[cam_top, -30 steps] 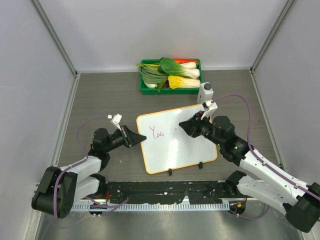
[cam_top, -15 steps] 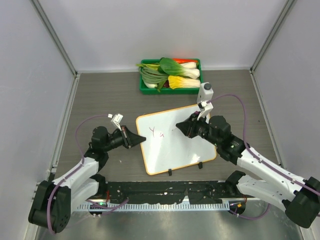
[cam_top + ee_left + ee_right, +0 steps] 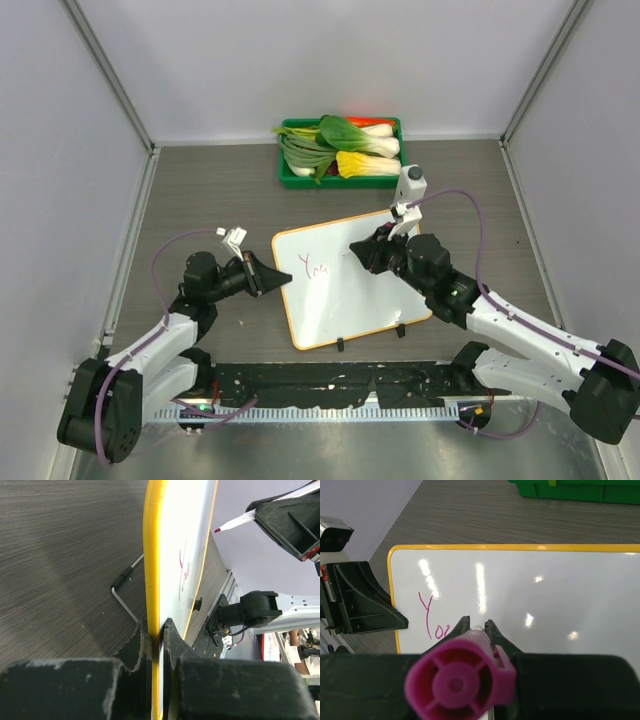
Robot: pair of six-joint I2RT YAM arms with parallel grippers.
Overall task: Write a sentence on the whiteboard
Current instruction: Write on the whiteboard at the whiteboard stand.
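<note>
Shows the whiteboard point(image 3: 350, 295) resting on the dark wood-grain surface point(image 3: 200, 190), between the two arms and a little askew. Clamps its yellow-orange left rim tight between the fingers point(image 3: 136, 642) of the left gripper point(image 3: 284, 279), most likely to stop the board sliding under the push of writing. Grips a pink marker point(image 3: 460, 682) in the right gripper point(image 3: 362, 250), with fingers point(image 3: 462, 626) narrowed firmly round the barrel and the tip aimed down at the board's upper left part. Places that tip just right of the sentence point(image 3: 434, 620), ready for adding the next letter on the same line. Reads only "Yo" plus part of another letter in thin magenta; hides the rest behind the marker in the right wrist view. Suggests, in the left wrist view, a tip hovering just off the white face, though hard to be sure. Leaves most of the words unwritten. Sets a green tray point(image 3: 345, 183) of vegetables well apart at the far edge, out of the way.
</note>
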